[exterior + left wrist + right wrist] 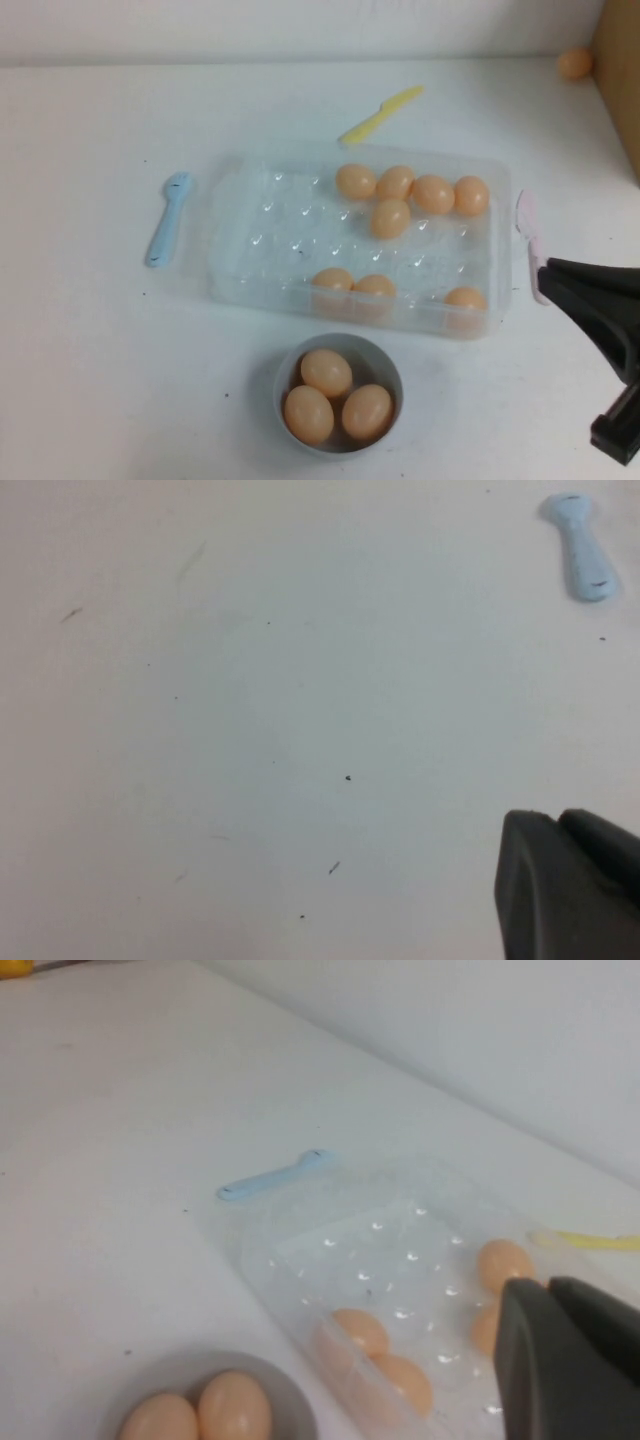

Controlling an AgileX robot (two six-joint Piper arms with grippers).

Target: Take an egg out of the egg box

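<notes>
The clear egg box (280, 230) lies in the middle of the table and holds several peach-tan eggs: a cluster at its back right (395, 183) and a few along its front wall (375, 288). My right gripper (553, 270) is shut and empty, just right of the box's right end, above the table. In the right wrist view its fingers (548, 1285) hang over the box (380, 1240) beside an egg (503, 1263). My left gripper (560, 818) is shut and empty over bare table and is out of the high view.
A grey bowl (385, 352) with three eggs stands in front of the box. A blue spoon (168, 218) lies left of the box, a yellow knife (380, 114) behind it, a pink utensil (530, 240) at its right end. A loose egg (575, 63) sits far right by a wooden board (622, 80).
</notes>
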